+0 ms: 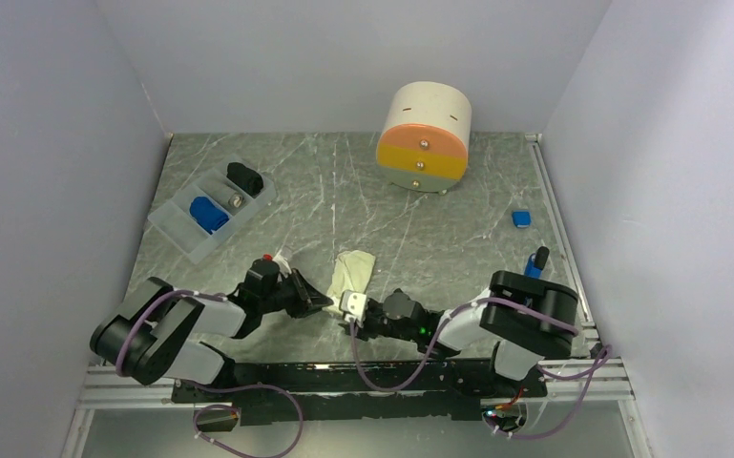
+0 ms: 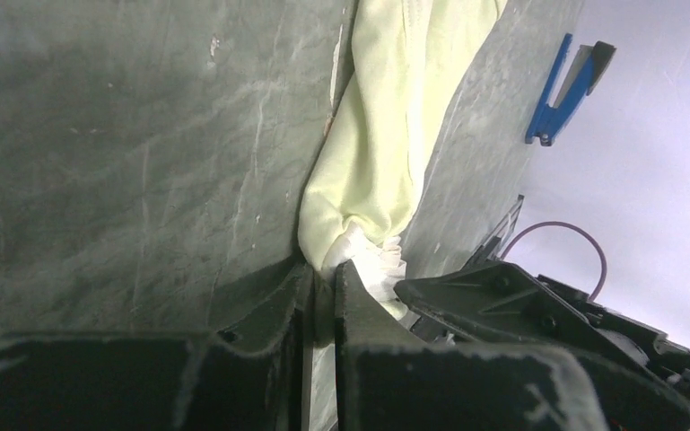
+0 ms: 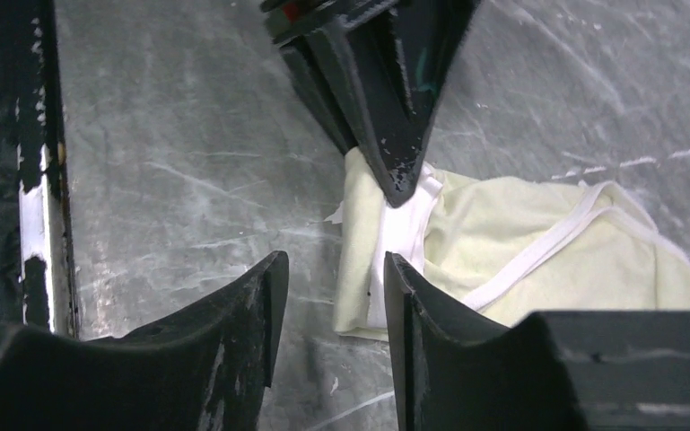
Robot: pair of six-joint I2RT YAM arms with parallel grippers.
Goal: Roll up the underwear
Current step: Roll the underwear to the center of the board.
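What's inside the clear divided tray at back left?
A rolled royal blue cloth bundle and a rolled black cloth bundle, in separate compartments, plus a small unidentifiable pale item. Anything beneath the rolls is hidden.

The grey-green marbled surface (image 1: 344, 191) carries a clear divided tray (image 1: 167, 221) at its left rear. A round cream drawer unit (image 1: 425, 138) with orange and yellow fronts stands at the back, and a small blue object (image 1: 521, 218) lies near the right edge. The cream-yellow underwear (image 1: 353, 270) lies folded near the front middle, white trim showing.
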